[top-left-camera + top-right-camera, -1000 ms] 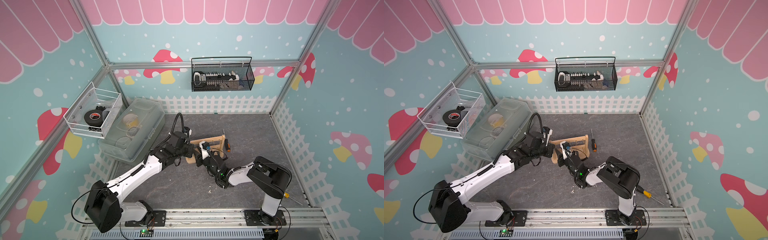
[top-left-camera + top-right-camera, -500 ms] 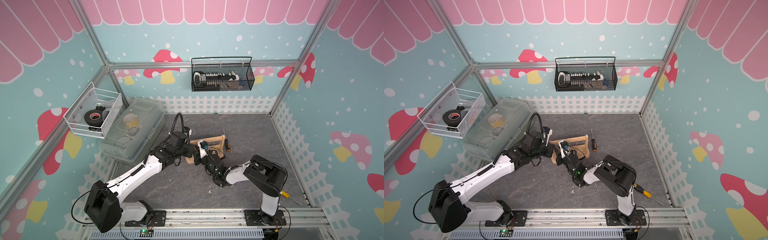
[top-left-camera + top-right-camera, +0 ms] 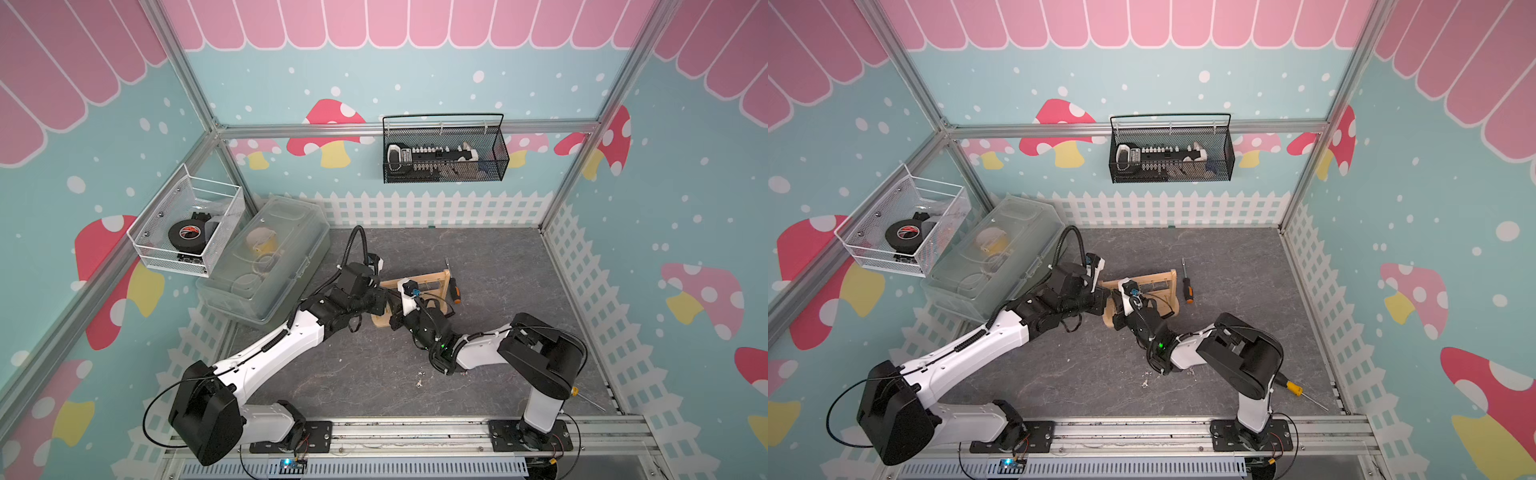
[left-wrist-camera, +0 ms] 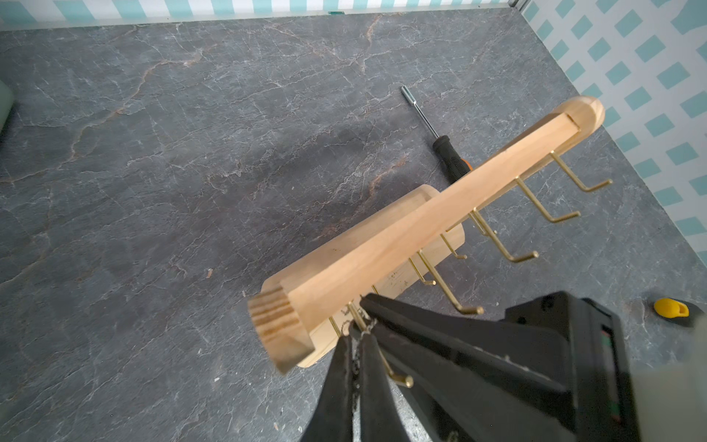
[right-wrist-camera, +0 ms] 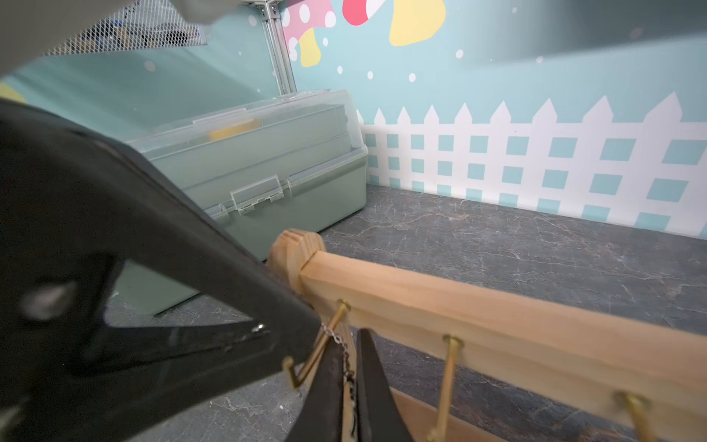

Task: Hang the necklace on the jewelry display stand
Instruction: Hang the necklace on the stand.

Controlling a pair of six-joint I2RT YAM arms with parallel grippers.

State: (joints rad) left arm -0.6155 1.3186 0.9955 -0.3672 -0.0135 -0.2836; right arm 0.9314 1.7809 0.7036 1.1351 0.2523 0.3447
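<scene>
The jewelry display stand [image 3: 428, 281] [image 3: 1154, 279], light wood with gold pegs [image 4: 524, 256], stands mid-floor in both top views. The necklace [image 4: 356, 363], a thin dark chain, lies over the endmost peg [image 5: 332, 330] at the stand's left end. My left gripper [image 4: 357, 331] is shut on the chain just under that peg. My right gripper [image 5: 350, 342] is shut on the same chain [image 5: 348, 367] on the peg's other side, so the two grippers meet tip to tip. The rest of the necklace is hidden behind the fingers.
A black-handled screwdriver [image 3: 455, 291] [image 4: 451, 153] lies just right of the stand. A clear lidded box [image 3: 270, 266] [image 5: 267, 160] sits to its left against the wall. Another screwdriver with a yellow handle [image 3: 1293, 388] lies near the right arm's base. Wire baskets [image 3: 444, 156] hang on the walls.
My right gripper's jaws have come together onto the chain, and the right arm has edged left toward the stand's end. The left arm has stayed put.
</scene>
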